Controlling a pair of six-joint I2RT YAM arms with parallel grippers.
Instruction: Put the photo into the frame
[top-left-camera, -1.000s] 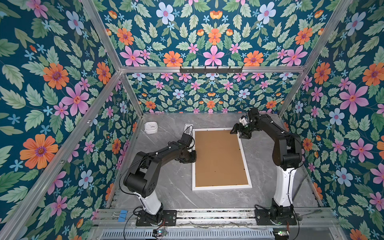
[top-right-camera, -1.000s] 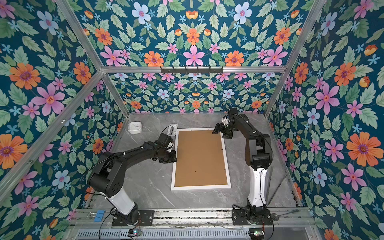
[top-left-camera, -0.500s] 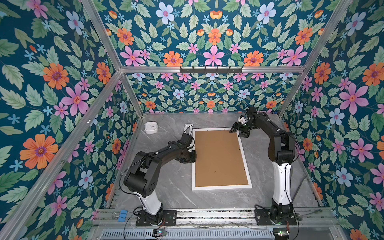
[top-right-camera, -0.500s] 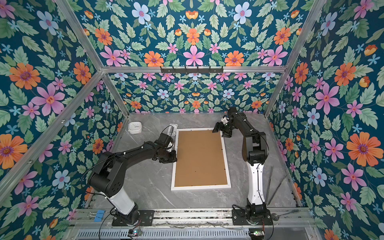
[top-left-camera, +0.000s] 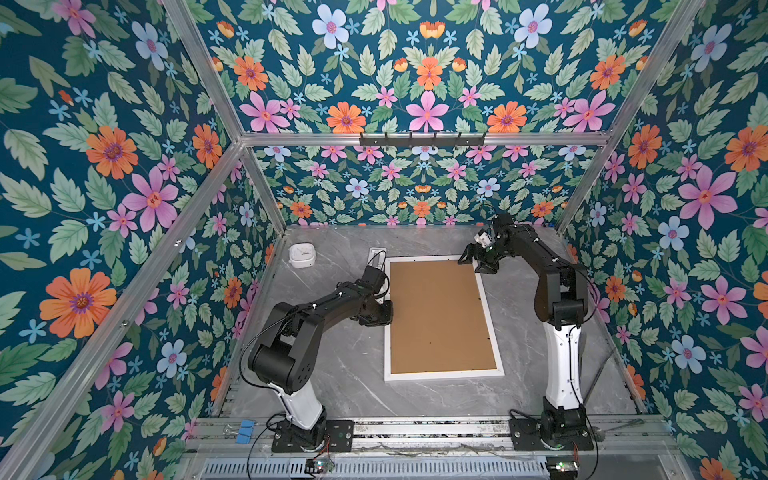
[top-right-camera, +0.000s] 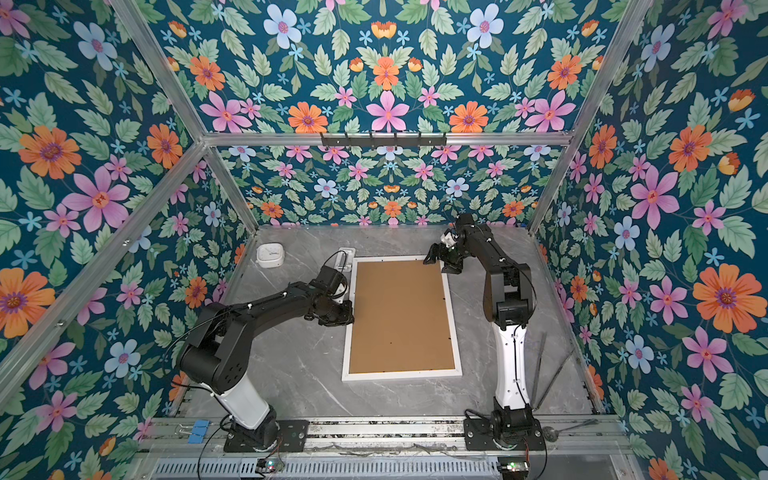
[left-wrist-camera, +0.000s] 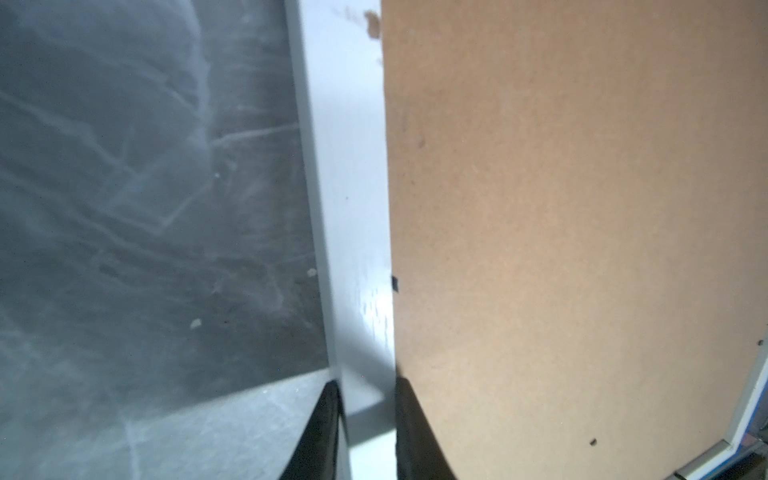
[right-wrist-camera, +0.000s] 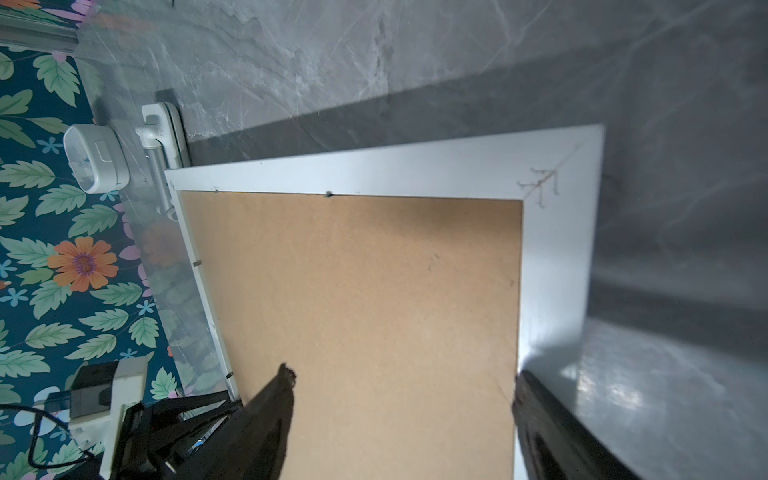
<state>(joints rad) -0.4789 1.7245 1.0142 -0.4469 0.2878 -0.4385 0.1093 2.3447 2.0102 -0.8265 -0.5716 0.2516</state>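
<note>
We see the frame (top-left-camera: 444, 376) lying face down on the grey marble table (top-left-camera: 332, 374), with the brown backing board (top-left-camera: 440, 316) seated in its recess. The photo shows in no view, so we cannot tell whether it already lies under the board or is somewhere else. If it is under there, we judge the loading nearly done, with only securing or turning over left. The left gripper (left-wrist-camera: 365, 392) is pinched on the frame's long rim, one finger outside it and the other at the board's edge. The right gripper (right-wrist-camera: 405, 376) hovers over the board near a far corner, jaws spread wide and holding nothing. Beyond the left gripper's wrist, a white plastic piece (top-left-camera: 377, 252) lies just beside the frame's corner, and a small white rounded box (top-left-camera: 302, 255) sits further off. Neither blocks a gripper.
</note>
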